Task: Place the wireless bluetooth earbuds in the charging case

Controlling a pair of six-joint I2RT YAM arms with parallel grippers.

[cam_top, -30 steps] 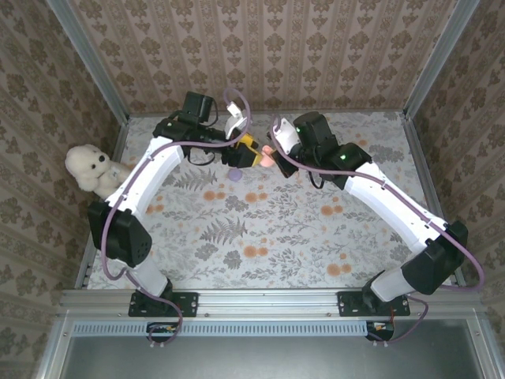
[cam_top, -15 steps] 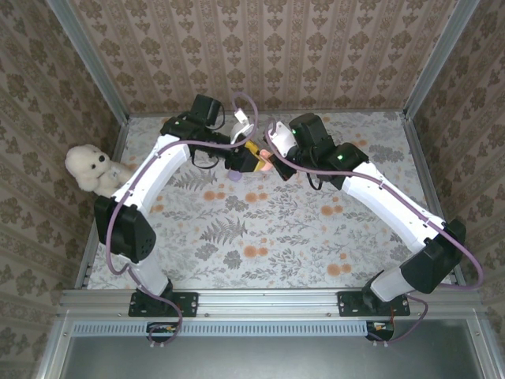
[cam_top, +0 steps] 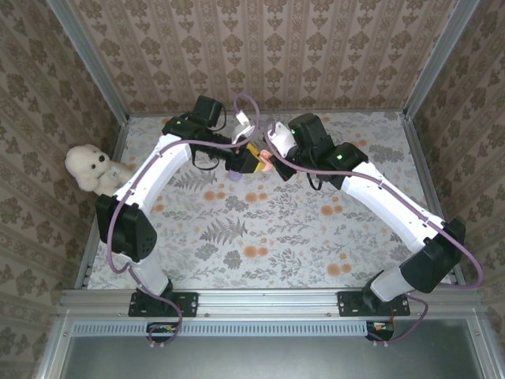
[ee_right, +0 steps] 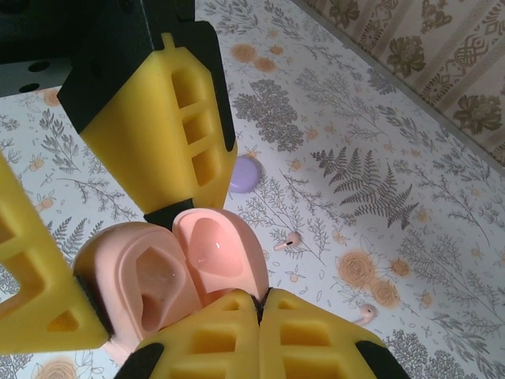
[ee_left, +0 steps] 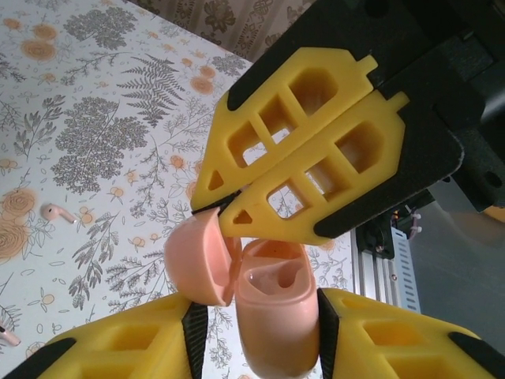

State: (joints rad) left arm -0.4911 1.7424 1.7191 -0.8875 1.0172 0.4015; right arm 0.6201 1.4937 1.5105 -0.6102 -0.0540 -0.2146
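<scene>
Left claw (ee_left: 260, 335) tightened on pink case (ee_left: 276, 300).

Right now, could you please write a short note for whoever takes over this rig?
Left hand: fingers flank the pink case body; firm grip unclear.
Right hand: shut, tips at the open lid.
Two earbuds lie loose on the table; a lilac pebble lies there too.
Done: case held off the table, lid open.
To do: pick up each earbud, seat it, close the lid.
</scene>
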